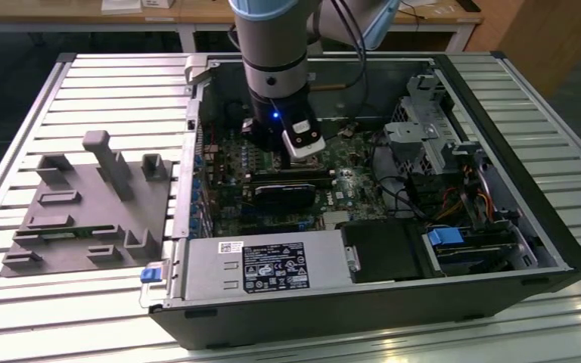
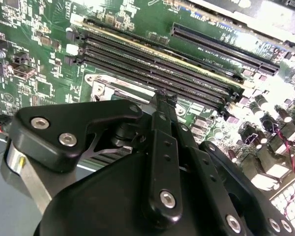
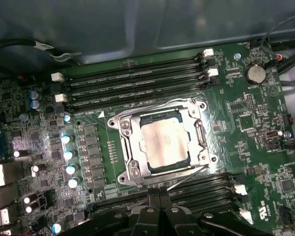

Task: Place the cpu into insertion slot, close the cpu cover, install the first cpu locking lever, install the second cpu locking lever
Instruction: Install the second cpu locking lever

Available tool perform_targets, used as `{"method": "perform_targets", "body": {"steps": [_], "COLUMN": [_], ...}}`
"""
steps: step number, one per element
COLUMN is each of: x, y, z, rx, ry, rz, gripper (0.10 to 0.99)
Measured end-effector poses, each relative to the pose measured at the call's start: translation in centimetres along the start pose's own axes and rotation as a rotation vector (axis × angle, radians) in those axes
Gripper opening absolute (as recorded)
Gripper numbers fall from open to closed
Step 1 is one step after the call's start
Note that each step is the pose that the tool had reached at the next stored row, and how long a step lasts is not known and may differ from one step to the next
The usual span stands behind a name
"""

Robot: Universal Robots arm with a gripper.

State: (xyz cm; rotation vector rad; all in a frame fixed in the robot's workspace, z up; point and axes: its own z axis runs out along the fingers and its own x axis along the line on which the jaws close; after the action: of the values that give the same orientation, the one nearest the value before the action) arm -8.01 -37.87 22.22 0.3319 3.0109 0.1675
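In the first wrist view the cpu (image 3: 162,142), a dull silver square, lies in the insertion slot (image 3: 129,169) on the green motherboard. The cpu cover (image 3: 198,133), a thin silvery frame, lies flat around the chip. One thin wire locking lever (image 3: 152,107) runs along one side of the socket. A second lever (image 3: 187,178) slants along the opposite side, and its end sits close to my fingertips. My gripper (image 3: 157,195) is shut, its black fingers together just beside the socket. The second wrist view has the gripper (image 2: 164,98) over the socket's edge (image 2: 96,86).
The board sits inside an open black computer case (image 1: 532,227) on a slatted table. Long black memory slots (image 3: 132,86) flank the socket on both sides. Capacitors (image 3: 69,155) stand nearby. A grey parts fixture (image 1: 88,204) lies at the exterior view's left. Cables (image 1: 402,197) and drive cages fill the case's right.
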Motion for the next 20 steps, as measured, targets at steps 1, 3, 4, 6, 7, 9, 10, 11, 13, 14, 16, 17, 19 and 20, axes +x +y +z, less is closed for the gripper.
{"method": "perform_targets", "body": {"steps": [1,3,4,6,7,9,10,11,13,14,16,17,19,20], "x": [0.04,0.14,0.20,0.28,0.31,0.38,0.43,0.49,0.65,0.75,0.92,1.02,1.25,1.37], "y": [-0.09,-0.29,-0.38,-0.60,-0.71,-0.95,-1.05,-1.14,-1.33,-1.43,-1.63,-1.73,-1.89,-1.93], "z": [0.03,0.11,0.15,0.21,0.24,0.29,0.32,0.35,0.43,0.48,0.56,0.60,0.70,0.77], "rx": [-0.004,-0.011,-0.015,-0.024,-0.028,-0.038,-0.043,-0.049,-0.060,-0.066,-0.074,-0.078,-0.086,-0.090], "ry": [-0.0021,-0.0059,-0.0076,-0.0116,-0.0135,-0.0170,-0.0180,-0.0187,-0.0194,-0.0196,-0.0203,-0.0209,-0.0221,-0.0230], "rz": [-0.001,-0.001,-0.001,-0.002,-0.002,-0.001,-0.001,-0.001,0.000,0.000,0.000,0.000,0.001,0.001], "gripper": [0.102,0.102,0.102,0.102,0.102,0.102,0.102,0.102,0.102,0.102,0.102,0.102,0.102,0.102]}}
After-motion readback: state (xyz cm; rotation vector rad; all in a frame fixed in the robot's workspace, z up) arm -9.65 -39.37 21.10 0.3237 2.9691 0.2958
